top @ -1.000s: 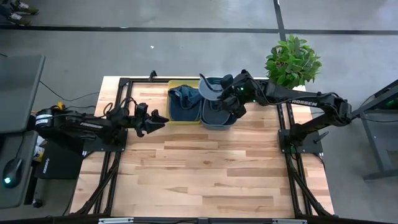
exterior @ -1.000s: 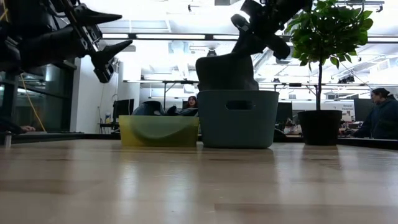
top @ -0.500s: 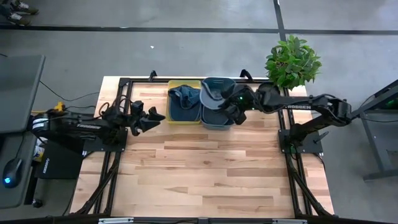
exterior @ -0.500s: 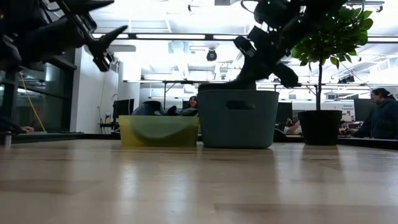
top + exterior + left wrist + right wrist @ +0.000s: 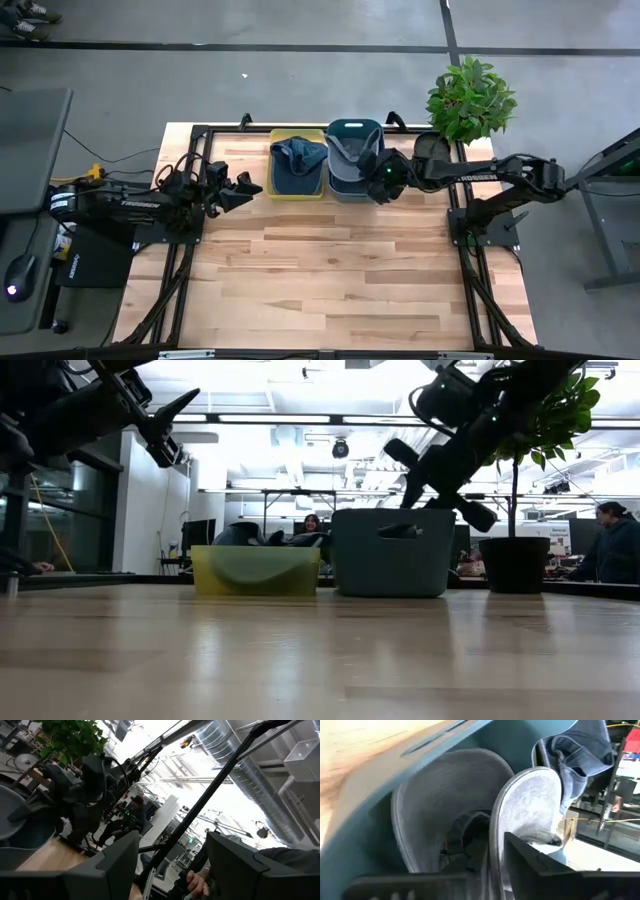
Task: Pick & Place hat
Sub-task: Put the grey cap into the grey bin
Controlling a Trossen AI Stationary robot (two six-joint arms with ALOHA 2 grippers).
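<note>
Hat is lying inside the teal bin, its brim curling against the wall. Right claw, barely parting, is hovering at the rim; withdrawing too soon could be snagging fabric

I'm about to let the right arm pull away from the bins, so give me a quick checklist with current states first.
1. Grey hat inside the teal bin: ok.
2. Right gripper let go of the hat: cannot tell; its fingers sit at the brim.
3. Teal bin upright beside the yellow bin: ok.
4. Blue hat in the yellow bin: ok.
5. Left gripper open, empty, off the bins: ok.
6. Potted plant apart from the right arm: ok.
</note>
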